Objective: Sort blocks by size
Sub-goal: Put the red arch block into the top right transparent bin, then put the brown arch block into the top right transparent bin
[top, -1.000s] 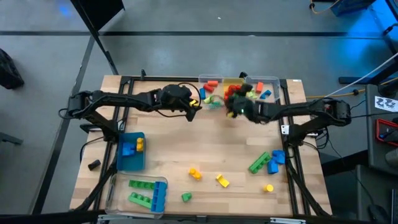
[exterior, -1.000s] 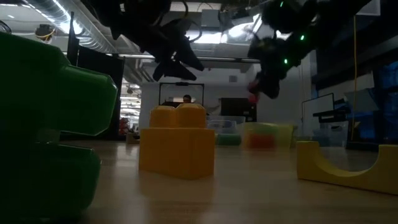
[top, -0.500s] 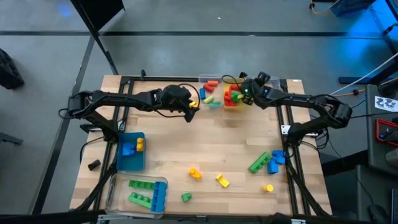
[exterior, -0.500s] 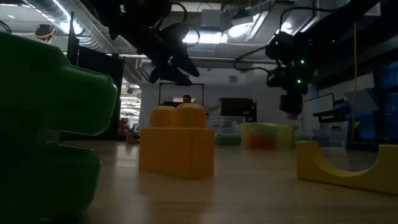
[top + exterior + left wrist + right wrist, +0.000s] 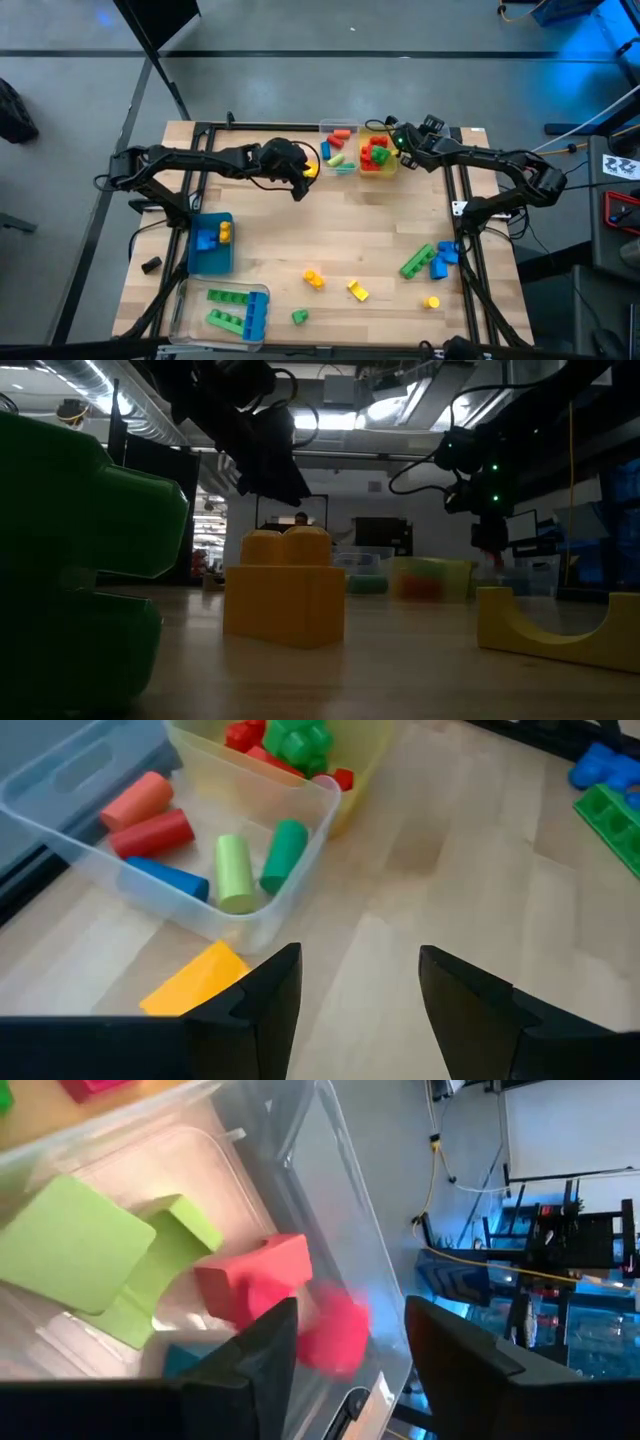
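Note:
Three clear bins stand side by side at the table's far edge. My right gripper (image 5: 403, 143) (image 5: 350, 1308) hovers open over the rightmost bin (image 5: 428, 140). That bin holds green blocks (image 5: 75, 1245) and a red block (image 5: 255, 1275). A second red block (image 5: 338, 1335) shows blurred just beyond my right fingertips. My left gripper (image 5: 300, 184) (image 5: 360, 955) hangs open over bare wood, on the near side of the leftmost bin (image 5: 250, 920), which holds cylinder blocks. A yellow block (image 5: 195, 985) lies beside that bin. My right gripper points slanting down into the rightmost bin with the blurred red block (image 5: 345, 1342) between and beyond its fingers. A gap shows on one side of the block. I cannot tell whether the other finger (image 5: 265, 1355) touches it.
The middle bin (image 5: 377, 157) holds red and green blocks. Loose blocks lie near the right edge (image 5: 417, 260) (image 5: 443, 256) and along the near edge (image 5: 314, 279) (image 5: 358, 291) (image 5: 299, 316). A blue bin (image 5: 212, 243) and a clear bin (image 5: 238, 308) stand near left.
My right gripper has swung from in front of the middle bin toward the table's far right, to above the rightmost bin, carrying a red block and tipping downward. My left gripper has rolled a little where it hangs.

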Available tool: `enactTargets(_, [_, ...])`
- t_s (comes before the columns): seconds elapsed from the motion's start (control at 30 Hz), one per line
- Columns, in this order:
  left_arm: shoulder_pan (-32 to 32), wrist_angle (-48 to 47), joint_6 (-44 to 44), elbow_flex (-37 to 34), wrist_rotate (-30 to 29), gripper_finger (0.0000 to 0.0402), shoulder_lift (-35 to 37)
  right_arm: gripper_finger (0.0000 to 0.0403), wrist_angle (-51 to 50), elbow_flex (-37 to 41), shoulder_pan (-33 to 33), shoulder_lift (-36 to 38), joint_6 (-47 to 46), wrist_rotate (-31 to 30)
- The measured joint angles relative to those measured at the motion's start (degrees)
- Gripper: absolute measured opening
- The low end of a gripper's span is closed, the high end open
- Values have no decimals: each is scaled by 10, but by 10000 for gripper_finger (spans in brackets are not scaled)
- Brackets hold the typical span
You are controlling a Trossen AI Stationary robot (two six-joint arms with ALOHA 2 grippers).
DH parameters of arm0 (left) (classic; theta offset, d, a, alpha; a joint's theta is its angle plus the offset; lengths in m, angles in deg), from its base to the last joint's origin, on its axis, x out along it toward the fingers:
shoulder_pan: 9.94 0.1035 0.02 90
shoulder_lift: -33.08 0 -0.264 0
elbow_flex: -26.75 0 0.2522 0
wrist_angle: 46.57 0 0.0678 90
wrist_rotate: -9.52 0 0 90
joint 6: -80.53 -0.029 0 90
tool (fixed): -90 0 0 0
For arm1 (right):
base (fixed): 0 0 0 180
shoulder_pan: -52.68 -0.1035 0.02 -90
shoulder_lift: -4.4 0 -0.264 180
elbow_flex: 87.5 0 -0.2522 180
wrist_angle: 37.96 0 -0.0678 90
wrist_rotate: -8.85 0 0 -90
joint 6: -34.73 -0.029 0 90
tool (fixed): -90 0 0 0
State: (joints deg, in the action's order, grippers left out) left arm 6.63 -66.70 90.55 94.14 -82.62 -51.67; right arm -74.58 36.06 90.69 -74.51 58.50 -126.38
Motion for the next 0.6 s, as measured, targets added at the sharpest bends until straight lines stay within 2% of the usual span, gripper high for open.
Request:
enactTargets(0.23, [28, -4, -1, 0, 0, 186, 0, 207, 0, 0, -1, 0, 0, 54])
enactTargets(0.33, [40, -5, -29, 0, 5, 186, 0, 208, -1, 0, -1, 0, 0, 77])
enactTargets(0.47, [54, -6, -59, 0, 6, 186, 0, 208, -6, 0, -2, 0, -9, 76])
enactTargets(0.6, [65, -9, -28, 0, 7, 186, 0, 208, -23, 0, -2, 2, -10, 44])
